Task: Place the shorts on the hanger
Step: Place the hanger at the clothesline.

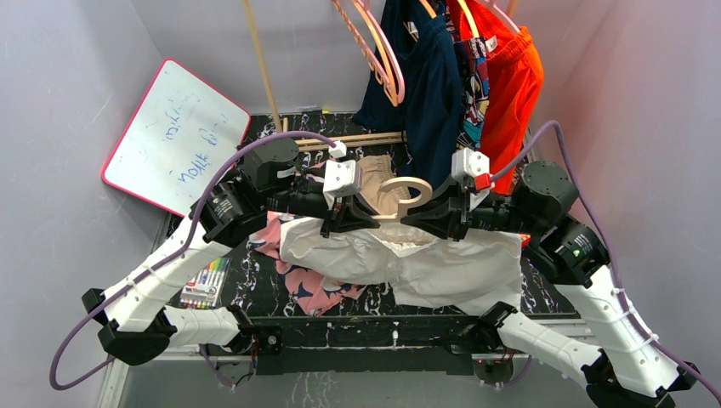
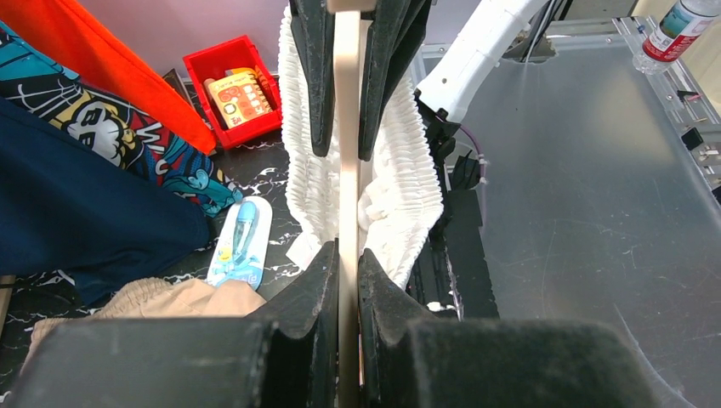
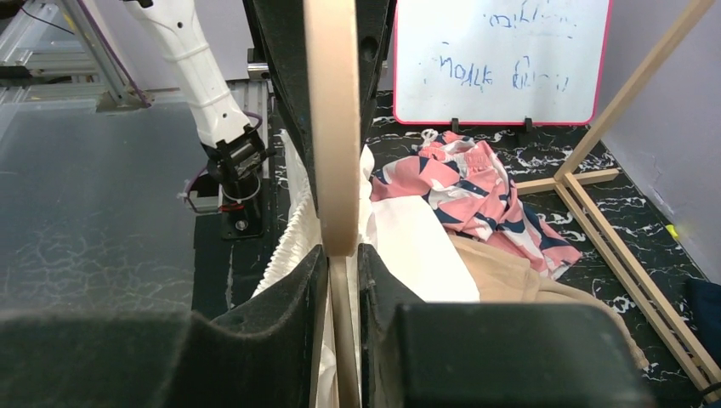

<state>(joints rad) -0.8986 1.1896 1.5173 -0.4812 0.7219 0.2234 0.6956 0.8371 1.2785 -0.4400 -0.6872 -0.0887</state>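
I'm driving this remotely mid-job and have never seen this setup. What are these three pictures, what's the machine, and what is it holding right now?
The machine is two robot arms bolted at the near edge of a table. The wide picture looks down from above and behind them. The other two come from a camera on each wrist, looking along that arm's own jaws.

The left gripper and the right gripper face each other, each with its jaws shut on the pale hanger. The white shorts hang from it, with their gathered waistband on both sides of the bar.

Lying on the black marbled table are a pink patterned garment, tan shorts and a pack of markers. A whiteboard stands at the back left.
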